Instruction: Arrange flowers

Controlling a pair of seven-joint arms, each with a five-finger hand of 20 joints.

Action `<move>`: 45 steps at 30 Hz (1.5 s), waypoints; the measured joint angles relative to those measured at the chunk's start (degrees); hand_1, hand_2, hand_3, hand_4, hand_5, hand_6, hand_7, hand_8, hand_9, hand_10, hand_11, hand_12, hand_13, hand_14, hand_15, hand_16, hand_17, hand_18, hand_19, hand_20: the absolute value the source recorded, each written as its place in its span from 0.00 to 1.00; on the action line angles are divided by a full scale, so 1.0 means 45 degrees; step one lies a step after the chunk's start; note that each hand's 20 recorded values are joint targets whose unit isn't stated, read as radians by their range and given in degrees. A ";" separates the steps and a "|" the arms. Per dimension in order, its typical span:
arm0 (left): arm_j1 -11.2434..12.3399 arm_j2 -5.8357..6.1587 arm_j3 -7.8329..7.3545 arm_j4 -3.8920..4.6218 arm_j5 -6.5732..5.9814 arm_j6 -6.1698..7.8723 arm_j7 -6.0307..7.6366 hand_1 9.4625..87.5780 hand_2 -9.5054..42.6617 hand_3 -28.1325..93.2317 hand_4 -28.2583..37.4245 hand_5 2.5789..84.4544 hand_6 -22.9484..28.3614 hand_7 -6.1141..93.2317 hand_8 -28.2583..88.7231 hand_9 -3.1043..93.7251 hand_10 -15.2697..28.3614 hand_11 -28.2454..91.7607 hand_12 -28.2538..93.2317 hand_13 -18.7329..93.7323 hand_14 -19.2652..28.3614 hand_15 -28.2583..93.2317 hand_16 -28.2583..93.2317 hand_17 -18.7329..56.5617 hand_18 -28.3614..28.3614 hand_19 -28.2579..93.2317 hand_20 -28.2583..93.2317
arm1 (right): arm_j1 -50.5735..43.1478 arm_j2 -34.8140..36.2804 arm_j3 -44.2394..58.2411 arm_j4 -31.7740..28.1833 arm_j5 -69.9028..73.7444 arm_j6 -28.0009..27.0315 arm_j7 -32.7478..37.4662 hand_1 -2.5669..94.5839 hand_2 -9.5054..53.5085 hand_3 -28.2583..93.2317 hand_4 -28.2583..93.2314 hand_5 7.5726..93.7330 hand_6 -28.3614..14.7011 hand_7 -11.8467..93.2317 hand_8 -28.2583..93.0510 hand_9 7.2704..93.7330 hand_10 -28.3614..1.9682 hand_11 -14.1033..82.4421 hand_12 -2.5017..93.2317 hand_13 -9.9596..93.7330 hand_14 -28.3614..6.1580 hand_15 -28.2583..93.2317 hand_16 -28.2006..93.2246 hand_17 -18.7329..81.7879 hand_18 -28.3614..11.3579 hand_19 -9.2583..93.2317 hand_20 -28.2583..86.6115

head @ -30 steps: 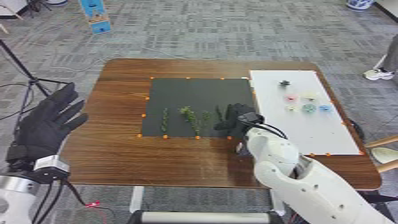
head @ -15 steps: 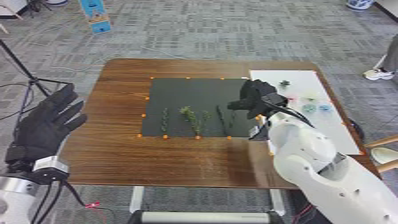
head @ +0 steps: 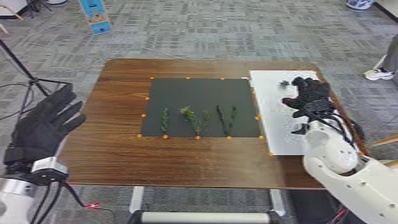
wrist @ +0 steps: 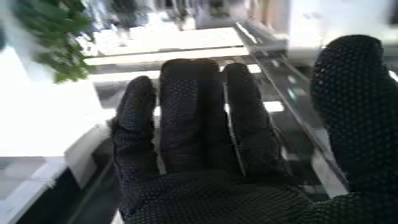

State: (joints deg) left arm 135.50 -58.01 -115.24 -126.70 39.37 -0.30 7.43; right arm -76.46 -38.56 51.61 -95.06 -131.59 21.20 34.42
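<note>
Right hand (head: 311,92) open, fingers straight, thumb apart, over white board (head: 282,142).

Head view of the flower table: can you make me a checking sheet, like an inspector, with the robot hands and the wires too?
Surface: brown wooden table with a dark mat and a white board; orange marks line their edges.
Job's things: leafy green stems on the mat; small dark flower on the board's far part.
Clutter: black tripod left of the table.
Robot hands: left hand open by the left edge; right hand open over the board.
Cables: black, at both wrists.
Surroundings: grey carpet.
</note>
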 measured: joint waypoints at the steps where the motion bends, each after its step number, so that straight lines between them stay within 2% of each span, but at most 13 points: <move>1: 0.0014 -0.0001 -0.0038 -0.0012 0.0000 0.0010 0.0018 0.18 0.00 0.77 0.00 0.25 0.47 0.22 0.16 0.22 0.54 0.33 0.39 0.29 0.65 0.33 0.28 0.09 0.82 0.53 0.31 | -0.0015 0.0062 0.0060 -0.0009 0.0189 -0.0534 0.0101 0.35 0.00 0.89 0.00 0.40 0.54 0.49 0.12 0.41 0.48 0.61 0.36 0.42 0.46 0.83 0.46 0.37 0.23 0.81 0.70; 3: 0.0052 -0.0001 -0.0132 -0.0039 0.0000 0.0031 0.0065 0.18 0.00 0.77 0.00 0.25 0.47 0.22 0.16 0.22 0.54 0.33 0.39 0.29 0.66 0.33 0.28 0.09 0.82 0.53 0.31 | -0.0089 0.0167 0.0229 -0.0023 0.0464 -0.1526 0.0145 0.35 0.00 0.89 0.00 0.41 0.54 0.49 0.12 0.42 0.48 0.61 0.36 0.42 0.45 0.83 0.46 0.37 0.23 0.81 0.70; 5: 0.0093 -0.0001 -0.0216 -0.0067 0.0000 0.0058 0.0120 0.18 0.00 0.77 0.00 0.25 0.47 0.22 0.16 0.22 0.54 0.33 0.39 0.29 0.66 0.33 0.28 0.09 0.82 0.53 0.31 | -0.0173 0.0301 0.0243 -0.0020 0.0448 -0.1963 0.0183 0.35 0.00 0.89 0.00 0.41 0.54 0.49 0.12 0.42 0.47 0.62 0.36 0.42 0.45 0.83 0.45 0.38 0.23 0.81 0.70; 18: 0.0129 0.0034 -0.0335 -0.0128 0.0000 0.0064 0.0262 0.18 0.00 0.77 0.00 0.25 0.47 0.22 0.16 0.22 0.54 0.33 0.39 0.29 0.66 0.33 0.28 0.09 0.82 0.53 0.31 | 0.0389 0.0419 -0.1085 0.0628 0.0000 -0.1747 0.0500 0.38 0.00 0.88 0.00 0.46 0.58 0.52 0.11 0.48 0.48 0.65 0.37 0.47 0.45 0.85 0.47 0.40 0.24 0.84 0.71; 28: 0.0119 0.0139 -0.0471 -0.0133 0.0000 0.0066 0.0326 0.18 0.00 0.77 0.00 0.25 0.48 0.22 0.16 0.22 0.54 0.32 0.39 0.29 0.66 0.33 0.28 0.09 0.82 0.53 0.31 | 0.2017 0.0258 -0.3046 0.1834 -0.1269 -0.0328 0.0817 0.39 0.00 0.92 0.00 0.55 0.63 0.55 0.10 0.57 0.53 0.66 0.38 0.56 0.49 0.86 0.49 0.43 0.25 0.86 0.71; 42: 0.0092 0.0220 -0.0471 -0.0127 -0.0004 0.0064 0.0320 0.18 0.00 0.77 0.00 0.25 0.48 0.22 0.17 0.22 0.54 0.32 0.39 0.29 0.66 0.32 0.28 0.09 0.82 0.53 0.31 | 0.2643 0.0308 -0.3609 0.1723 -0.1259 -0.1813 0.1013 0.39 0.00 0.91 0.00 0.56 0.64 0.55 0.10 0.58 0.52 0.65 0.38 0.57 0.48 0.85 0.50 0.42 0.24 0.86 0.72; 43: 0.0092 0.0220 -0.0471 -0.0127 -0.0004 0.0064 0.0320 0.18 0.00 0.77 0.00 0.25 0.48 0.22 0.17 0.22 0.54 0.32 0.39 0.29 0.66 0.32 0.28 0.09 0.82 0.53 0.31 | 0.2756 0.0344 -0.3758 0.1725 -0.1242 -0.1865 0.1002 0.39 0.00 0.90 0.00 0.56 0.64 0.55 0.11 0.59 0.52 0.65 0.38 0.57 0.48 0.86 0.50 0.42 0.24 0.86 0.72; 45: 0.0094 0.0220 -0.0471 -0.0128 -0.0005 0.0065 0.0321 0.18 0.00 0.77 0.00 0.25 0.48 0.22 0.17 0.22 0.54 0.32 0.39 0.29 0.66 0.33 0.28 0.09 0.82 0.53 0.31 | 0.3122 0.0437 -0.4209 0.1748 -0.1149 -0.2028 0.0956 0.41 0.00 0.88 0.00 0.57 0.65 0.55 0.26 0.61 0.55 0.65 0.41 0.59 0.50 0.86 0.51 0.43 0.24 0.87 0.72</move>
State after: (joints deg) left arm 135.92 -57.02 -117.36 -127.28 39.35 -0.01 8.87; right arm -62.41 -36.60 32.67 -87.19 -136.76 12.08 38.72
